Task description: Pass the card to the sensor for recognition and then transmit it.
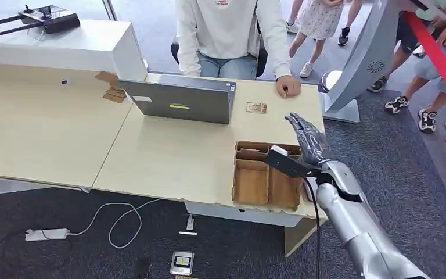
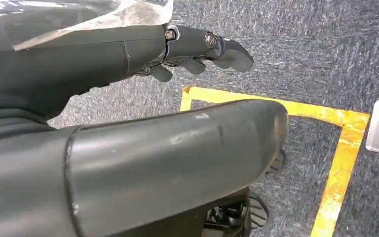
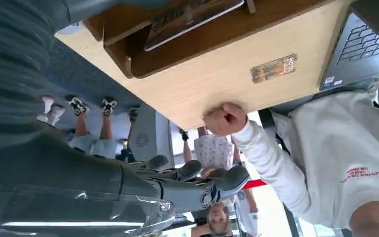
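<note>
One small card [image 1: 256, 107] lies flat on the pale wooden tabletop [image 1: 168, 157], a tan rectangle with darker print, just beside the right edge of the open grey laptop [image 1: 180, 100] and near the closed fist of a seated person [image 1: 288, 86] in a white sweatshirt. In my right wrist view the same card [image 3: 274, 68] shows a golden-brown patterned face with a paler end, lying apart from everything else. My right hand [image 1: 309, 138] is raised above the tabletop past the far right corner of the brown cardboard tray [image 1: 250, 181], well apart from the card; its fingers [image 3: 192, 169] are stretched out and slightly spread, and it holds and touches nothing. My left hand [image 2: 197, 49] hangs over the dark grey carpet beside a yellow floor marking [image 2: 343, 148], fingers loosely extended, nothing in it. A flat card-like piece sits inside the tray; I cannot tell what it is
</note>
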`<state>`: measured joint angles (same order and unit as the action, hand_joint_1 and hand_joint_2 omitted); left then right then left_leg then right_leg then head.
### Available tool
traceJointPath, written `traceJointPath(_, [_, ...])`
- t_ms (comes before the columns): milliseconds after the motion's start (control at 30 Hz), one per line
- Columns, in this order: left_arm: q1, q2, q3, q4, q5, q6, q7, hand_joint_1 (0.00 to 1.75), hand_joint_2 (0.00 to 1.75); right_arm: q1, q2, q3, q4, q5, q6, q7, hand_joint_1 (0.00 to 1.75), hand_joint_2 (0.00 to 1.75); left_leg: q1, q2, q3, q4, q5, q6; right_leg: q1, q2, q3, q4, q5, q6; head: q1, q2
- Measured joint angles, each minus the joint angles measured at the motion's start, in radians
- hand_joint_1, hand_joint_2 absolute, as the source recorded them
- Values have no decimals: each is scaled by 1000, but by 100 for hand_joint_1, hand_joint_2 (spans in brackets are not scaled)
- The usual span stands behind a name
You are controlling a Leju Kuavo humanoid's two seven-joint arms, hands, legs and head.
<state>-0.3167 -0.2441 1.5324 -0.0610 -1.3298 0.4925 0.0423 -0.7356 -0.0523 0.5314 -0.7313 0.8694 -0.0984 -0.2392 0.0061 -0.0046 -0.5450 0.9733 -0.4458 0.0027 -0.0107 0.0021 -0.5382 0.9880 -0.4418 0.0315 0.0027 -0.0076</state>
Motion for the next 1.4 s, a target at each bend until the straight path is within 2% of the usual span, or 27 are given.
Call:
traceJointPath(200, [0, 0, 0, 0, -23, 21, 2, 0, 0, 1, -6, 0, 17, 0, 4, 0, 0, 175, 0, 0, 0, 0, 0, 0, 0, 0, 0, 0, 0, 0, 0, 0])
traceJointPath(567, [1, 0, 0, 0, -22, 4, -7, 0, 0, 5, -8, -2, 24, 20, 1, -1, 0, 175, 0, 0, 0, 0, 0, 0, 0, 0, 0, 0, 0, 0, 0, 0])
traceJointPath(867, [-2, -3, 0, 0, -18, 1, -1, 0, 0, 36, 6, 4, 12, 56, 32, 0, 0, 175, 0, 0, 0, 0, 0, 0, 0, 0, 0, 0, 0, 0, 0, 0])
traceJointPath(1000, [-1, -1, 0, 0, -43, 26, -1, 0, 0, 49, 6, 4, 7, 59, 31, 1, 0, 175, 0, 0, 0, 0, 0, 0, 0, 0, 0, 0, 0, 0, 0, 0])
traceJointPath(1233, [0, -1, 0, 0, -25, 2, -7, 0, 0, 56, 5, 4, -1, 58, 30, 4, 0, 175, 0, 0, 0, 0, 0, 0, 0, 0, 0, 0, 0, 0, 0, 0])
traceJointPath(1400, [1, 0, 0, 0, -34, 23, -4, 0, 0, 63, 5, 4, -1, 54, 29, 5, 0, 175, 0, 0, 0, 0, 0, 0, 0, 0, 0, 0, 0, 0, 0, 0])
